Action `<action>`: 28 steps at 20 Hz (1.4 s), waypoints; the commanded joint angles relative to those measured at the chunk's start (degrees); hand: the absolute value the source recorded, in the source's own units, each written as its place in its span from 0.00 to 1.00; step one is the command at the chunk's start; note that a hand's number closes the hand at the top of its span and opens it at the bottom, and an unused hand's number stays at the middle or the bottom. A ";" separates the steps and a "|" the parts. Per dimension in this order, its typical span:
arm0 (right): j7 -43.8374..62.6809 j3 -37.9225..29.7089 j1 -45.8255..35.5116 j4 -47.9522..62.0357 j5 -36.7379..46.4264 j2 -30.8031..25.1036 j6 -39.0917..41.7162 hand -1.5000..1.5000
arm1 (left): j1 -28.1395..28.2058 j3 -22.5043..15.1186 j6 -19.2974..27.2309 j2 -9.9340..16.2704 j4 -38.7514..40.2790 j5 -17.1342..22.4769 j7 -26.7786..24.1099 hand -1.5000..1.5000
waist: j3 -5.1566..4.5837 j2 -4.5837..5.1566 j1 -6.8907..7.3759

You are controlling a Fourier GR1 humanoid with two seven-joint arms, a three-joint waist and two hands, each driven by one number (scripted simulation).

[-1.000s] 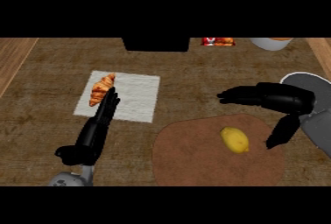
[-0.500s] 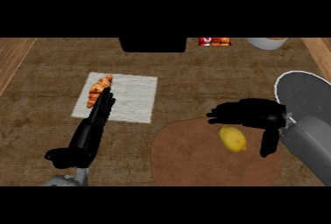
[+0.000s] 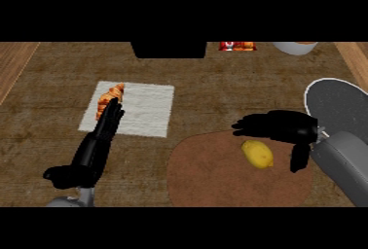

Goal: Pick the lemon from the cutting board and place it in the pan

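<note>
Since a moment ago the right hand (image 3: 284,127) has shifted only slightly and now sits just above the lemon (image 3: 257,154), its fingers spread leftward over the fruit's far side and its thumb hanging down on the right; the hand is released, not closed on anything. The lemon lies on the round brown cutting board (image 3: 215,180), toward its upper right part. The grey pan (image 3: 343,103) sits at the right edge of the surface (image 3: 208,78), beyond the hand. The left hand (image 3: 101,136) stretches with straight fingers toward a croissant (image 3: 109,97) lying on a white cloth (image 3: 147,109).
</note>
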 commanded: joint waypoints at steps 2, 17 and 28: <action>-5.72 -2.90 0.74 2.34 0.94 0.43 3.00 0.00 | -1.19 2.59 -2.16 -0.26 2.30 0.56 -1.30 0.50 | -0.01 0.03 -0.09; -5.08 4.09 -2.27 11.68 15.52 10.36 -3.20 1.00 | 1.01 0.85 -2.12 -3.82 2.53 -3.12 -2.09 0.50 | 0.01 0.12 0.41; -12.62 -3.24 -2.91 21.26 18.50 12.84 -15.46 1.00 | 1.02 2.36 -2.70 -4.66 2.73 -4.39 -2.70 0.50 | 0.01 0.10 0.21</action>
